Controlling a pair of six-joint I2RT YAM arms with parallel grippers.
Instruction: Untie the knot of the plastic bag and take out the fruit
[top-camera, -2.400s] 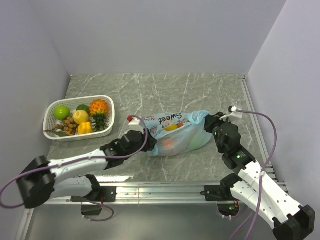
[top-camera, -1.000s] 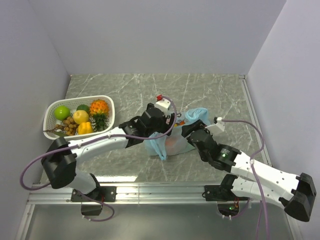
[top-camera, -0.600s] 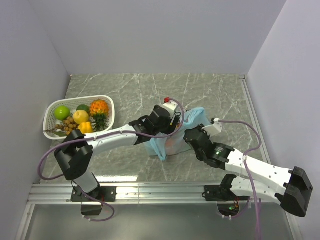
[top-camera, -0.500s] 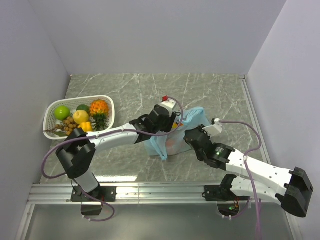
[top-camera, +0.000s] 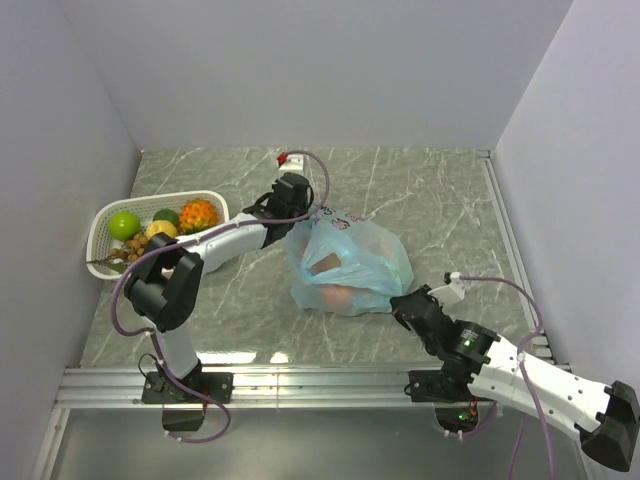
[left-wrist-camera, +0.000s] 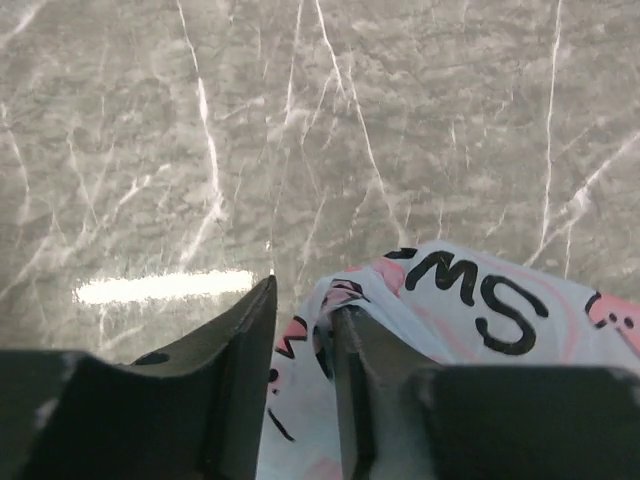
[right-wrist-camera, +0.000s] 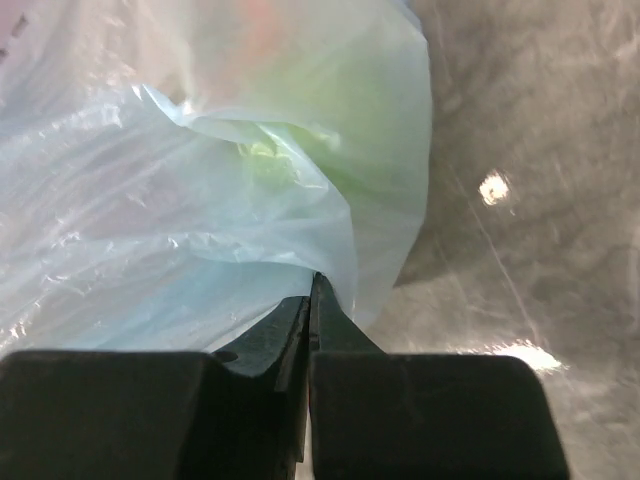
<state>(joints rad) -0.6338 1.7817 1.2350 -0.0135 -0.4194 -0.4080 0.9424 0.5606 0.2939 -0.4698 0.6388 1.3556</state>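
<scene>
One plastic bag lies mid-scene, stretched between the two grippers. The left gripper is partly open at its printed corner. The right gripper, tips pressed together, nips a fold. Perhaps two pieces of fruit show through. One white basket sits left.

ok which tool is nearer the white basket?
Left. Left tool is at the plastic bag's far edge, just right of the basket; the right tool is at the bag's near right corner.
</scene>
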